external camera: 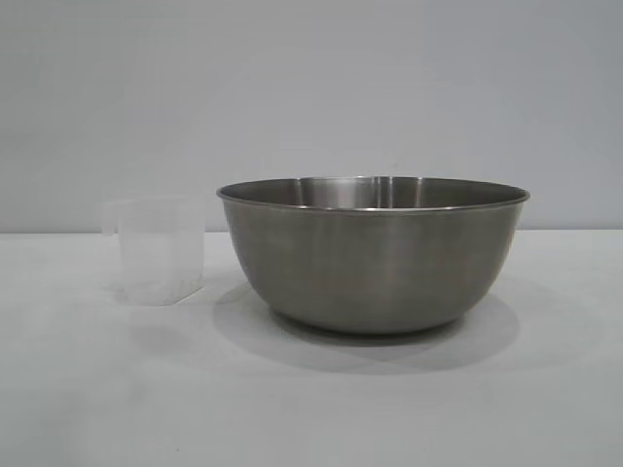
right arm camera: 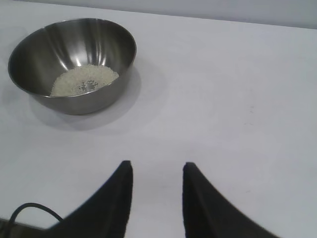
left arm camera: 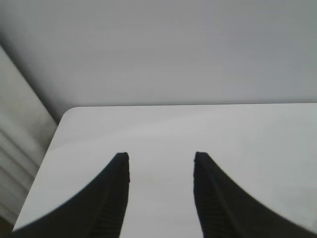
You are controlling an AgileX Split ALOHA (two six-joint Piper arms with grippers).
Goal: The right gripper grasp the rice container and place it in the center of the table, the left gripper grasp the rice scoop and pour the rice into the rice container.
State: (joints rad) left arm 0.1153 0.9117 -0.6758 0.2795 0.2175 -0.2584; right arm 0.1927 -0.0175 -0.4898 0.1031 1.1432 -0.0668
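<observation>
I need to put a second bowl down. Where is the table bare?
Bare table runs in front of the bowl and plastic cup, and to the bowl's right. It is crowded only between the cup and bowl, which stand close together. The rice sits inside the bowl.

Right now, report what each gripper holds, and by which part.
Nothing: the left gripper and the right gripper both stand open over bare table, nothing between their fingers.
</observation>
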